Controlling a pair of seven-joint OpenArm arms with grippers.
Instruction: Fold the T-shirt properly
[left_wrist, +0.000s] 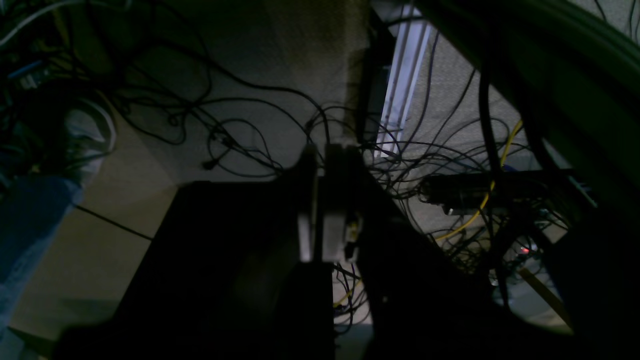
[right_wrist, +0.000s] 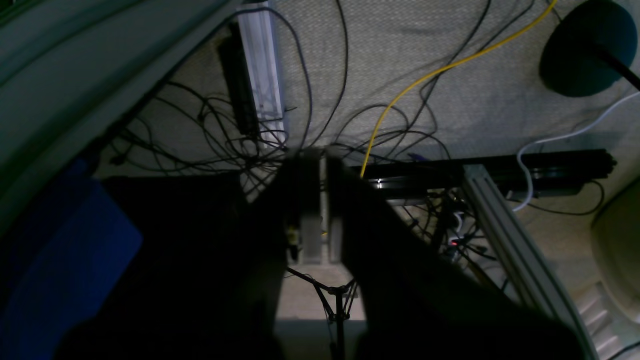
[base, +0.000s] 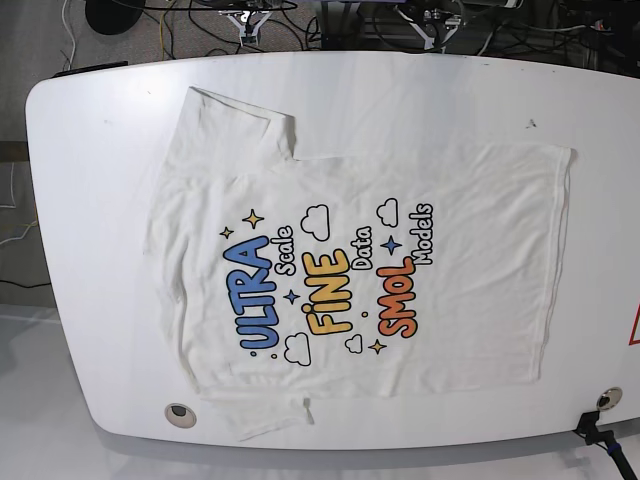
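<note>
The T-shirt (base: 400, 200) lies flat and spread out on the white table (base: 90, 200) in the base view. Its print faces up, its hem is at the right and its sleeves are at the far left and near left. Neither wrist view shows the T-shirt. Both look down at a dim floor behind the table. My left gripper (left_wrist: 321, 155) is shut with nothing between its fingers. My right gripper (right_wrist: 322, 152) is shut and empty too. Both arms hang off the table's far edge, away from the cloth.
Tangled cables (left_wrist: 240, 135) cover the floor, along with a yellow cable (right_wrist: 425, 75) and an aluminium rail (right_wrist: 505, 235). A shoe (left_wrist: 87, 132) shows at the left. The table has a round grommet (base: 178, 412) near its front edge and a black clamp (base: 592, 430) at the front right.
</note>
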